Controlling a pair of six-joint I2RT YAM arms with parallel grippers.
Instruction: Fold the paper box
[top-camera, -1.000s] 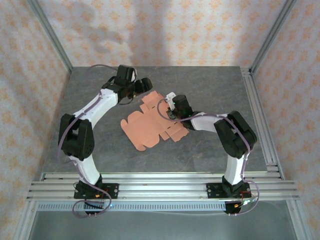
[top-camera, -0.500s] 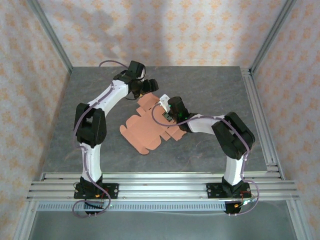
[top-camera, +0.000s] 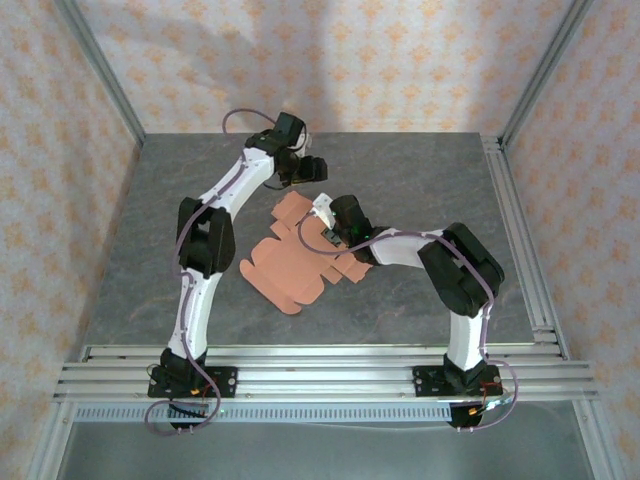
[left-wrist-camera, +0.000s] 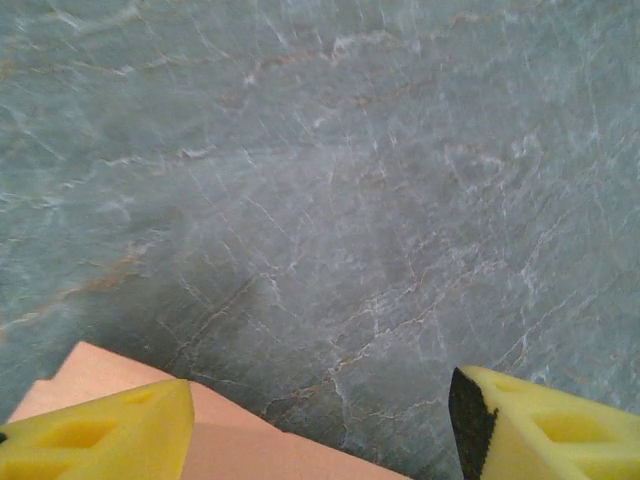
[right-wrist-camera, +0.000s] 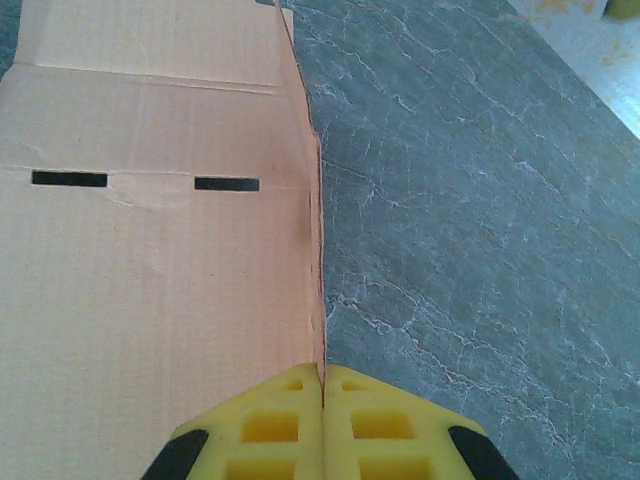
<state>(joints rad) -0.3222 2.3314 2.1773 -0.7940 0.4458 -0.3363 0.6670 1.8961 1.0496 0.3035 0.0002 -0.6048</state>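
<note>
**A:** So, what takes up most of the space?

**B:** A grey, stone-patterned table (top-camera: 160, 250). The left arm (top-camera: 215, 215) stretches far across it toward the back, and the right arm (top-camera: 455, 270) bends in toward the middle.

**A:** And the paper box?

**B:** The paper box (top-camera: 290, 265) lies near the middle of the table as a salmon-pink cut-out sheet. It is mostly flat, with its many flaps spread out. Its far end sits between the two grippers.

**A:** How does the left gripper stand?

**B:** The left gripper (top-camera: 318, 172) hangs at the sheet's far corner. Seen from its wrist, the gripper (left-wrist-camera: 320, 400) has its yellow fingers (left-wrist-camera: 110, 435) well apart with nothing between them. One is over a corner of the pink card (left-wrist-camera: 240, 440) and the other over bare table. Whether either touches, I cannot tell.

**A:** And the right one?

**B:** The right gripper (top-camera: 325, 222) is on the far part of the sheet. From its wrist, the gripper (right-wrist-camera: 322, 370) has its yellow fingers (right-wrist-camera: 270, 420) pressed together. A thin raised edge of the card (right-wrist-camera: 150, 280) is pinched in the seam between them. Card lies to the left of that edge and table to the right.

**A:** Anything smaller?

**B:** Two narrow dark slots (right-wrist-camera: 70, 179) run in a line across the card.
</note>
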